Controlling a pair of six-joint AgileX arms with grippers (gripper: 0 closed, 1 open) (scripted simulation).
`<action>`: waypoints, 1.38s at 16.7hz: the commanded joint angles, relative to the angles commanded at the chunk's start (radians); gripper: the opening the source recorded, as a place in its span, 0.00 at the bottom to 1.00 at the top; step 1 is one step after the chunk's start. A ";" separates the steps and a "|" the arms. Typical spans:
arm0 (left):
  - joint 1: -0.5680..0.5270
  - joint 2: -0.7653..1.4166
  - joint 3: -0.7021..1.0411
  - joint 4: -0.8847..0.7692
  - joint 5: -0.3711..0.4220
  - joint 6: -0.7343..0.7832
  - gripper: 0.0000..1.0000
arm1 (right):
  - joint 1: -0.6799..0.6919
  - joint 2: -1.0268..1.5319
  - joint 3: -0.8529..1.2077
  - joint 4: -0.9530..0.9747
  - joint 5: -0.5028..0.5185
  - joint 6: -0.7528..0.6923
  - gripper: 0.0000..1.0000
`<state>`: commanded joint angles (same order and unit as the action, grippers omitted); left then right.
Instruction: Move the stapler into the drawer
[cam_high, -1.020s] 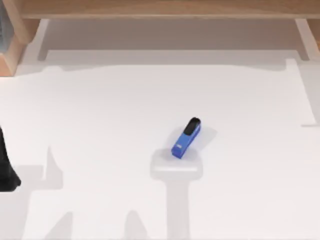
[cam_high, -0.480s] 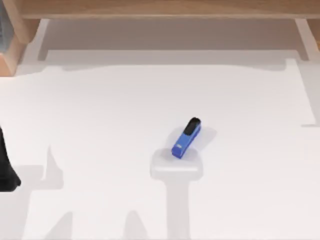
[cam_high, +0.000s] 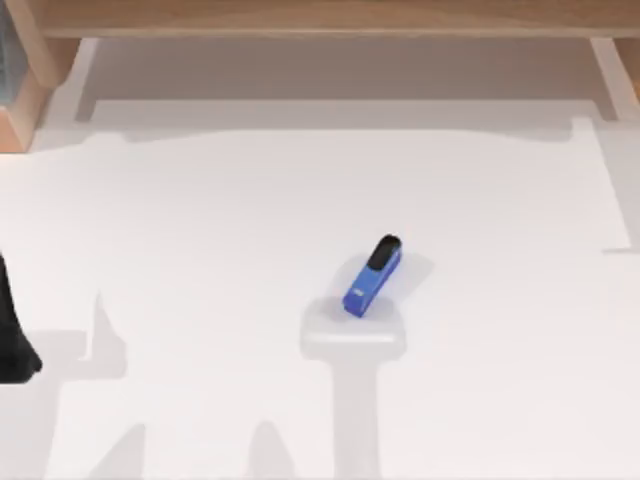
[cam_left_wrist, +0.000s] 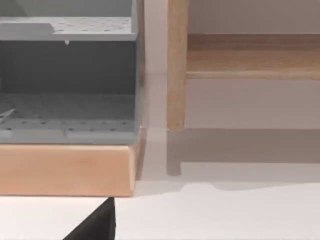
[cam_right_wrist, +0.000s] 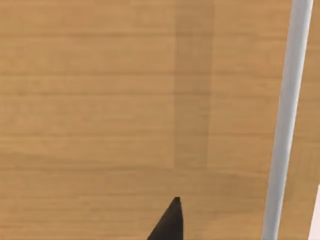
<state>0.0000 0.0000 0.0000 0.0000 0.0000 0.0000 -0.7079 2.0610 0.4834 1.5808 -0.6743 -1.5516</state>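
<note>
Blue stapler (cam_high: 373, 275) lies untouched mid-counter (cam_high: 200, 220), well apart from both arms. Task not started: grasp and transfer to drawer remain. Tool states: cannot tell.

No readable text; white mark on stapler (cam_high: 372, 273) illegible.
</note>
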 joint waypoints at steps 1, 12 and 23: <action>0.000 0.000 0.000 0.000 0.000 0.000 1.00 | 0.000 0.000 0.000 0.000 0.000 0.000 0.98; 0.000 0.000 0.000 0.000 0.000 0.000 1.00 | -0.010 -0.004 -0.012 0.010 -0.010 0.000 1.00; 0.000 0.000 0.000 0.000 0.000 0.000 1.00 | -0.029 -0.056 -0.072 0.050 -0.014 0.030 1.00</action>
<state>0.0000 0.0000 0.0000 0.0000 0.0000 0.0000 -0.7374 2.0050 0.4112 1.6304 -0.6885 -1.5216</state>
